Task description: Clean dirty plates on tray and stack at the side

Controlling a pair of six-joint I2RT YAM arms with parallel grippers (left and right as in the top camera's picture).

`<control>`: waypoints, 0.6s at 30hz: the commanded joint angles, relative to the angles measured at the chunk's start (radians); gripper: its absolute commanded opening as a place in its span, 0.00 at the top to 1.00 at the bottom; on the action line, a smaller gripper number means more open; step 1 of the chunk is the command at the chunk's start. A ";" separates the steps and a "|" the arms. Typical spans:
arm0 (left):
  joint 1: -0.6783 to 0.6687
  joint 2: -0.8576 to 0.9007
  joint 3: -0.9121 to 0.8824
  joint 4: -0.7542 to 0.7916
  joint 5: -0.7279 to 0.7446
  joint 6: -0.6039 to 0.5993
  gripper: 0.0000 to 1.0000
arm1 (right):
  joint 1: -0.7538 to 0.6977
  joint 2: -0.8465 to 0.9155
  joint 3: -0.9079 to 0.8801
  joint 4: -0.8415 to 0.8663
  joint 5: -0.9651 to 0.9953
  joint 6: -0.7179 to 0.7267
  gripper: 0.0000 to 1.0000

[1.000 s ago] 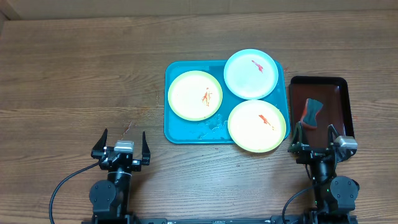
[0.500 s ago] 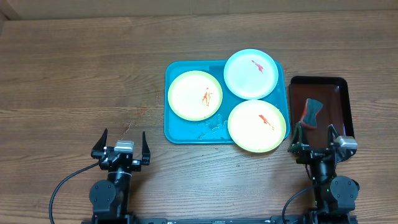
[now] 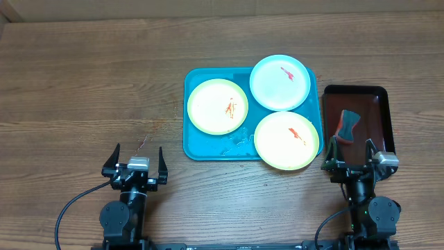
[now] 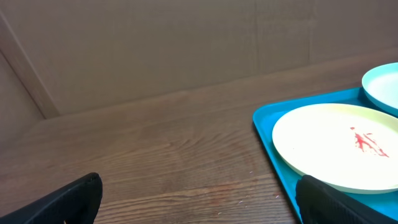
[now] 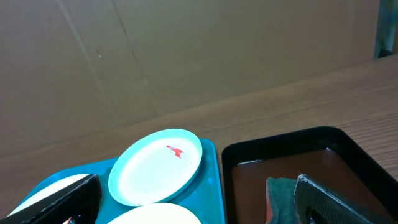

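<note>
As neither arm has hold of anything and no smear has been wiped, we judge the job to be at its very start, with the first step, fetching something to wipe with, not yet begun. At the left, the left fingers [image 3: 112,161] are spread wide and empty, raised well above the near edge of the worktop [image 3: 83,83] and well apart from the dishes. Right of centre sits the teal tray [image 3: 201,149]. On it we see a yellow plate with a green rim [image 3: 218,105] at its left side, a blue-white plate [image 3: 279,82] at the far right corner overlapping the rim, and a second yellow plate [image 3: 286,141] at the near right, its edge hanging over the rim. Each carries a red-orange smear. Just right of that is a dark brown-red tray [image 3: 380,104] holding a sponge-like pad [image 3: 346,124], and at its near end the right fingers [image 3: 331,156] stand equally wide open, gripping nothing. The next move, as we read it, falls to the right arm: reach forward and down over the dark tray, close on the pad and carry it to the nearest plate, while the left arm comes across to steady that plate
</note>
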 commanded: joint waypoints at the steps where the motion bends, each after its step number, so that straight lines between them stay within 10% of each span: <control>1: -0.009 -0.011 -0.005 0.002 0.011 -0.020 0.00 | 0.006 -0.011 -0.011 0.006 -0.013 0.002 0.00; 18: -0.008 0.159 0.237 -0.042 0.118 -0.150 0.00 | 0.005 0.023 0.191 -0.177 -0.057 0.003 0.00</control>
